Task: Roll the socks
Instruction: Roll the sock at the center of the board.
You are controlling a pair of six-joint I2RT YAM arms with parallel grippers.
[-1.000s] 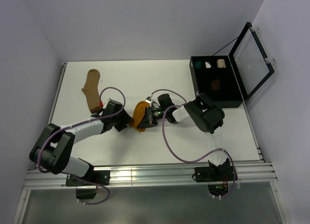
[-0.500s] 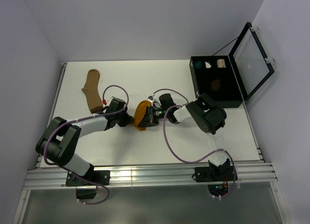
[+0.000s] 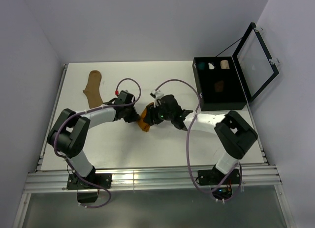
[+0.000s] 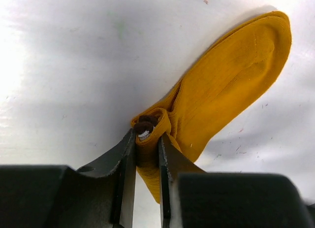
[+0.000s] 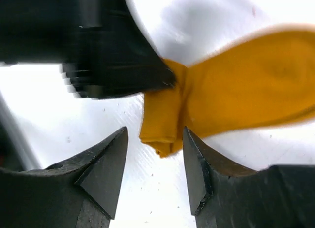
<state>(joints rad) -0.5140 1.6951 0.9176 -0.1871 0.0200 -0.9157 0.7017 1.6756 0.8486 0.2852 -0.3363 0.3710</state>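
A mustard-orange sock (image 3: pixel 144 118) lies mid-table, partly rolled at one end. My left gripper (image 4: pixel 147 139) is shut on that rolled end (image 4: pixel 150 134), where a dark striped cuff peeks out; the flat foot of the sock (image 4: pixel 231 75) stretches away to the upper right. My right gripper (image 5: pixel 155 139) is open, its fingers standing either side of the folded end (image 5: pixel 165 124) without touching it. In the top view both grippers meet at the sock, left gripper (image 3: pixel 133 115) on its left, right gripper (image 3: pixel 152 115) on its right. A tan sock (image 3: pixel 92 89) lies flat at the far left.
An open black case (image 3: pixel 244 82) stands at the back right with its lid up; small teal, white and cream bundles (image 3: pixel 212 65) sit in its far compartments and a brown item (image 3: pixel 219 85) in a nearer one. Cables loop above both arms.
My left gripper closed on the rolled end of the orange sock and shifted right. My right gripper let go of the sock and opened, and its arm stretched out.
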